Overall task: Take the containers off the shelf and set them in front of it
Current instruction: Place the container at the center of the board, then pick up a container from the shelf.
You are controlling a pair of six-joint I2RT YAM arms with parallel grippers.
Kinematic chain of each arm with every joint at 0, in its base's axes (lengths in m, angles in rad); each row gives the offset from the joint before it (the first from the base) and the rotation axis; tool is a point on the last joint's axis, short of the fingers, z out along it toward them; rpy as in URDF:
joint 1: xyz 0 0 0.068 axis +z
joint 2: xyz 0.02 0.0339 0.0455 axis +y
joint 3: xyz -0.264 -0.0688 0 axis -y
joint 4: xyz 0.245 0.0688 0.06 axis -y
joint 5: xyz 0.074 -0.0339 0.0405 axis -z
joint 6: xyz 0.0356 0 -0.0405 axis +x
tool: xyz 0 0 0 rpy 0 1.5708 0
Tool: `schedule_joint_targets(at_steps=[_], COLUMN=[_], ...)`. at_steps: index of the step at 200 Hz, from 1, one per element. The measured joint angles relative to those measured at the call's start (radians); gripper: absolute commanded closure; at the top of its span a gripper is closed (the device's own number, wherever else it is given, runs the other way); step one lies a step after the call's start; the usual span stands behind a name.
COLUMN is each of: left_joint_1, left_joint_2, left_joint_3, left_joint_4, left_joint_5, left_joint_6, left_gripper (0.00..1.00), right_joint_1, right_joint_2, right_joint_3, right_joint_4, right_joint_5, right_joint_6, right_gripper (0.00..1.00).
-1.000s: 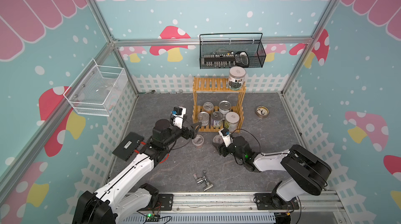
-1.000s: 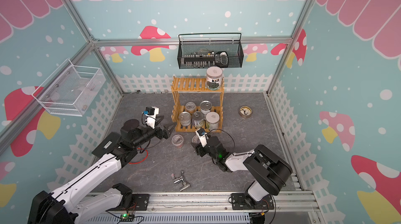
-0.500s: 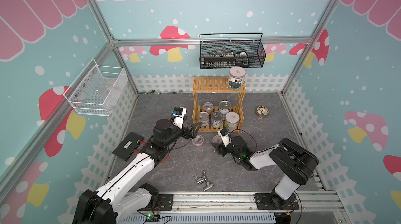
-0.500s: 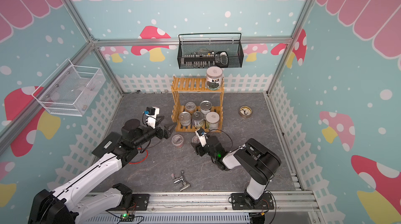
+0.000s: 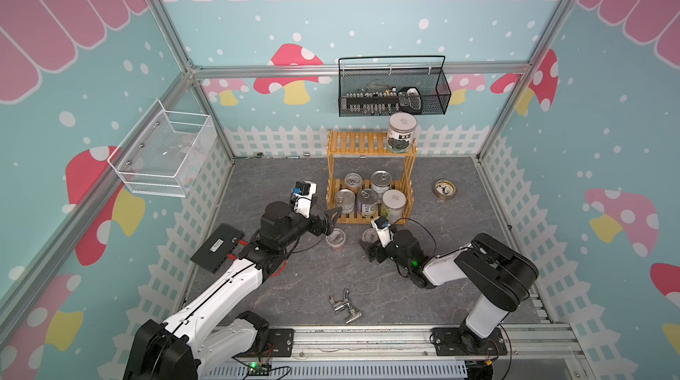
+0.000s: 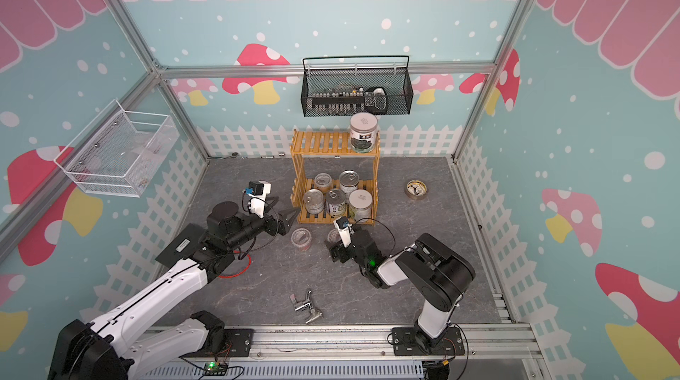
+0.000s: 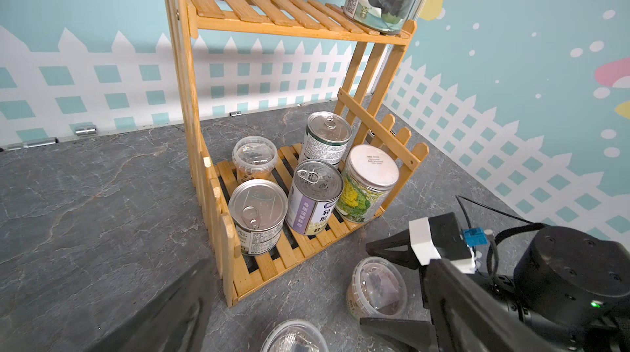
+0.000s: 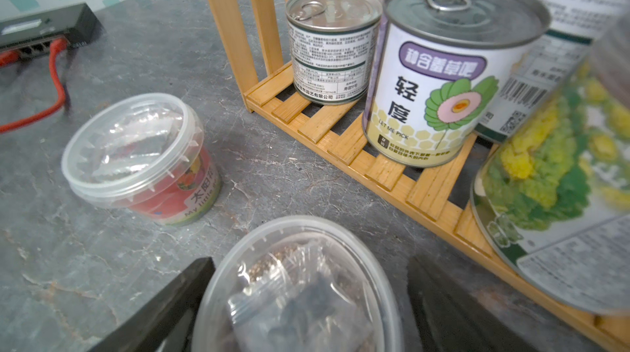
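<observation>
Grey marbled desk (image 5: 265,175) carries the wooden shelf (image 5: 362,142): we count one jar (image 5: 401,131) on top, five containers (image 5: 368,201) below. Two clear tubs (image 5: 336,240) stand in front; the right pincer (image 7: 370,285), spread apart, straddles one tub (image 8: 296,282). The left pincer (image 5: 331,220), also spread, hovers beside the shelf's front corner. A faucet (image 5: 344,304) lies near the rail (image 5: 368,337).

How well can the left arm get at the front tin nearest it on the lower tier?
Probably yes: the left tool is open, close to that tin, and the shelf front is open. Its side pickets stand near, so room is narrow.
</observation>
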Motion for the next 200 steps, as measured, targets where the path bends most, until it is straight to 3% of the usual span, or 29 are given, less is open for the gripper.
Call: schedule_joint_targets(at_steps=[39,89,130,163,200], left_joint_1=[0.0,0.0,0.0,0.0,0.0], left_joint_2=[0.0,-0.002,-0.002,-0.004,-0.011], left_joint_3=[0.0,0.0,0.0,0.003,0.011], left_joint_4=[-0.001,-0.007,-0.008,-0.008,-0.009], left_joint_5=[0.0,0.0,0.003,0.01,0.017], left_joint_6=[0.001,0.004,0.004,0.004,0.003], left_gripper=[0.01,0.01,0.01,0.01,0.01], right_joint_1=[-0.002,-0.01,-0.129,-0.235,-0.303], right_joint_2=[-0.117,-0.407,-0.545,-0.557,-0.452], right_joint_3=[-0.003,0.012,0.187,0.374,0.591], right_joint_4=[-0.061,-0.253,-0.466,-0.558,-0.638], right_joint_5=[-0.026,-0.013,-0.009,-0.021,-0.05], right_joint_6=[-0.007,-0.045,-0.074,-0.099,-0.129], right_gripper=[0.01,0.01,0.01,0.01,0.01])
